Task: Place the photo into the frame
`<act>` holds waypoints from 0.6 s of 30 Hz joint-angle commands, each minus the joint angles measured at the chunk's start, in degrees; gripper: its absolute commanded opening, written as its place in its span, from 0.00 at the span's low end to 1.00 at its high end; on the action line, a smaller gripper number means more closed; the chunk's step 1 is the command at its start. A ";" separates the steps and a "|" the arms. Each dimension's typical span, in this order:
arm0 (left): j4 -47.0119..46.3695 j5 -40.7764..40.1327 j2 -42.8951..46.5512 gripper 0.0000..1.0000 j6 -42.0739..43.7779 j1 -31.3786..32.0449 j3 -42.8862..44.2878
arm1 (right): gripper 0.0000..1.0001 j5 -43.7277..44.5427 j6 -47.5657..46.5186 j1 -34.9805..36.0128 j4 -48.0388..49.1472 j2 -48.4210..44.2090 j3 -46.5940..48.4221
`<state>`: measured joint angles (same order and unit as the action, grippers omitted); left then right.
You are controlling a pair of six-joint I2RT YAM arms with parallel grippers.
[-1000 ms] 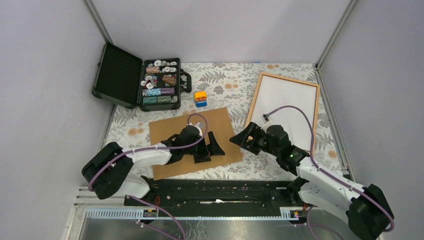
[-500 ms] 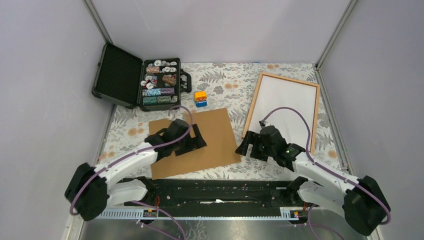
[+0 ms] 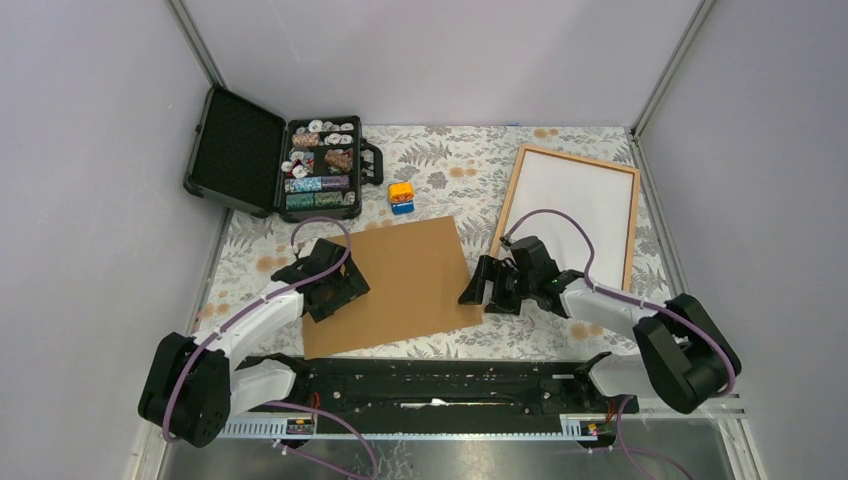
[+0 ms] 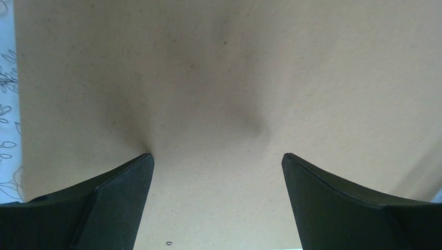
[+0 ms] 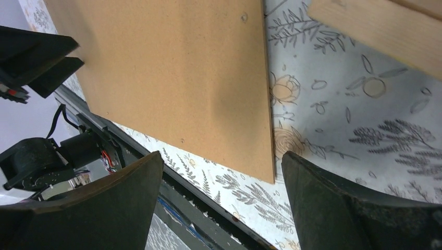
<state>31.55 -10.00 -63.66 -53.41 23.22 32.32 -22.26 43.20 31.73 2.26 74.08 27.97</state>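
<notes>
While the left gripper is retreating to the backing board's left edge, the right gripper is nearing its right edge, both gaping wide and empty; the photo is lying white side up inside the frame, far right.

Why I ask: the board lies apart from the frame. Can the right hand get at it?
Probably yes: the open right hand hovers beside the board, nothing between them.

Backing board of matt brown fibreboard, finely speckled, frame in pale wood with faint grain, photo showing smooth white paper, tabletop under matt printed cloth-like covering, left hand and right hand in matt black plastic.
</notes>
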 commanded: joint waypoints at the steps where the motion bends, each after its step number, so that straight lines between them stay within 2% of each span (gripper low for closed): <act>1: -4.41 4.29 -1.32 0.98 -2.05 -0.28 -2.69 | 0.90 -4.37 -2.95 -0.59 5.03 4.13 3.29; 9: -8.31 8.09 -1.21 0.98 -1.95 -0.28 -5.58 | 0.83 -8.30 -0.62 -0.65 10.95 7.20 2.26; 14: -11.85 12.76 -1.58 0.96 -2.43 -0.28 -7.80 | 0.82 -12.44 4.75 -0.62 13.58 -0.10 1.79; 18: -14.32 15.57 -2.23 0.95 -3.09 0.21 -7.91 | 0.83 -7.83 3.96 -0.68 10.75 -5.82 1.86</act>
<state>19.86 -2.76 -63.48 -54.06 22.72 27.49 -27.14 44.69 30.50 8.05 74.54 28.45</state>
